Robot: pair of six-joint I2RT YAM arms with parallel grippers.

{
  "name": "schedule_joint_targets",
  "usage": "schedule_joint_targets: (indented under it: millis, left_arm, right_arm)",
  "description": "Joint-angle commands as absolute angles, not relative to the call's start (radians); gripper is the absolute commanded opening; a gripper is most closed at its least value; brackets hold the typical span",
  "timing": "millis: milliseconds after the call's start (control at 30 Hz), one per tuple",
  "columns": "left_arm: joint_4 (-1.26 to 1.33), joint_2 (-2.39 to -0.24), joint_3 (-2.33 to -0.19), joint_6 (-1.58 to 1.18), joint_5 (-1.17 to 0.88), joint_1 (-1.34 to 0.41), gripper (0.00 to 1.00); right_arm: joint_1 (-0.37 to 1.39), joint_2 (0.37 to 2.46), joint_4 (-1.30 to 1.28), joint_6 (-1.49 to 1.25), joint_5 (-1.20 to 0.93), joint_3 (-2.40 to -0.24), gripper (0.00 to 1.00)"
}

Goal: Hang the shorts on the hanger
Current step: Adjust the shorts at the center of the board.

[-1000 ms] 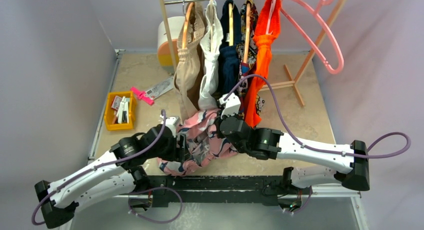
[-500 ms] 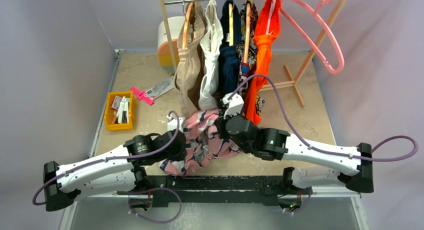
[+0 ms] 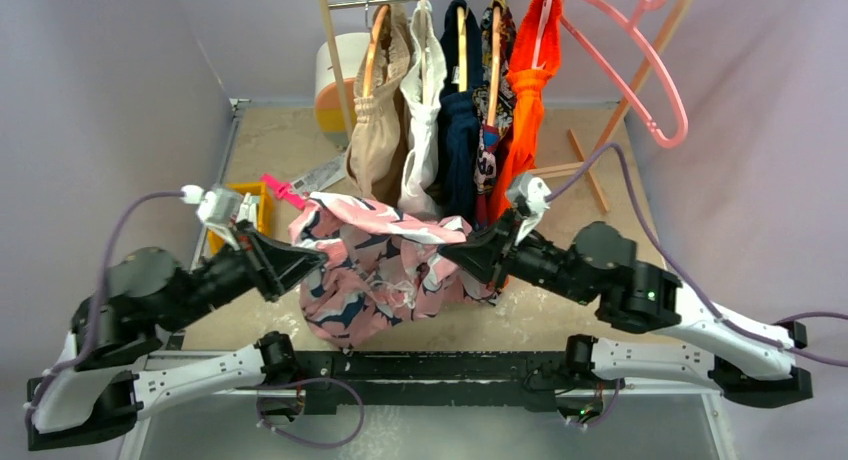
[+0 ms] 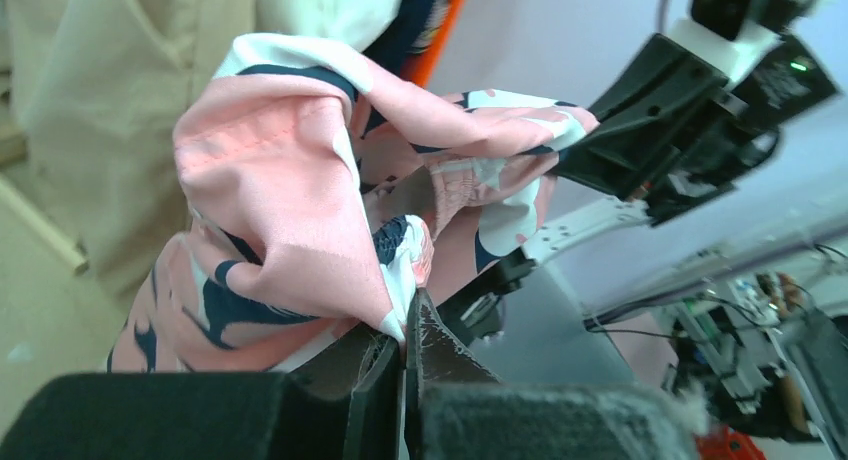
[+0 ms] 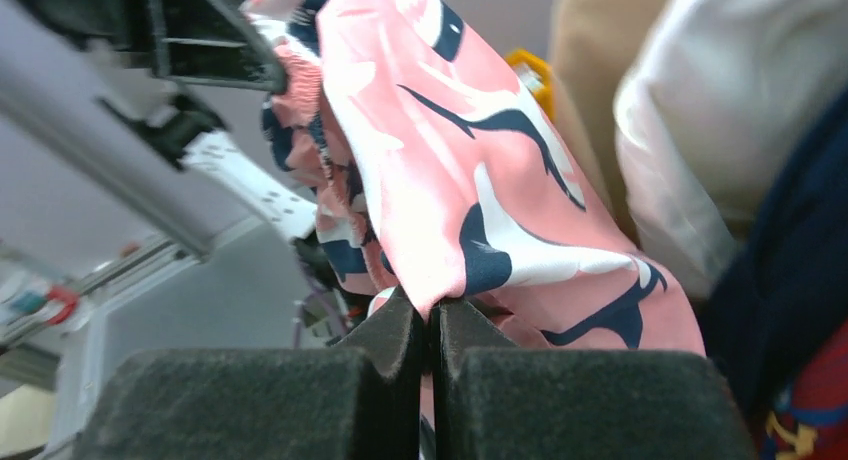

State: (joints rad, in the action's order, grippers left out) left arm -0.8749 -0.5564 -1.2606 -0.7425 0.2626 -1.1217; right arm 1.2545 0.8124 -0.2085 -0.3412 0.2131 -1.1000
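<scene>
The pink shorts (image 3: 380, 265) with navy-and-white swirls hang stretched in the air between my two grippers, above the table's near middle. My left gripper (image 3: 305, 263) is shut on their left edge; in the left wrist view the fabric (image 4: 280, 210) is pinched between the jaws of the left gripper (image 4: 405, 335). At the other side my right gripper (image 3: 452, 250) is shut on the right edge, and the cloth (image 5: 450, 160) rises from the closed tips of the right gripper (image 5: 432, 315). The empty pink hanger (image 3: 650, 75) hangs from the rack at the upper right, apart from both grippers.
Just behind the shorts a wooden rack (image 3: 335, 50) carries tan, white, navy, patterned and orange garments (image 3: 525, 130). A yellow bin (image 3: 240, 235) and a pink-handled tool (image 3: 283, 192) lie at the left. A white-and-orange container (image 3: 335, 75) stands at the back. The rack's foot (image 3: 590, 170) spreads to the right.
My left gripper closed on the shorts. Both arms then rose and spread apart, lifting the bunched shorts off the table and stretching them out.
</scene>
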Motion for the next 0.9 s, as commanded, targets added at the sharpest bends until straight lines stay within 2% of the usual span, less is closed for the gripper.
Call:
schedule_joint_targets:
  millis: [0, 200, 367, 600, 867]
  left_arm:
    - [-0.786, -0.528, -1.342, -0.638, 0.101, -1.124, 0.00]
    - [-0.753, -0.522, -1.395, -0.571, 0.110, -1.123, 0.00]
    - [-0.723, -0.569, -1.310, -0.563, 0.222, -1.123, 0.00]
    - [-0.674, -0.750, -1.107, -0.627, 0.234, -1.123, 0.00]
    - [-0.607, -0.787, -0.982, -0.676, 0.366, -1.123, 0.00]
  right_arm:
    - [1.252, 0.774, -0.172, -0.253, -0.048, -1.235, 0.00]
    - [1.252, 0.710, -0.126, -0.243, -0.150, -1.267, 0.00]
    - [1.252, 0.675, -0.118, -0.266, 0.014, -1.170, 0.00]
    - [1.251, 0.719, -0.159, -0.383, 0.301, -1.036, 0.00]
    - [1.203, 0.824, -0.403, -0.545, 0.555, -1.031, 0.00]
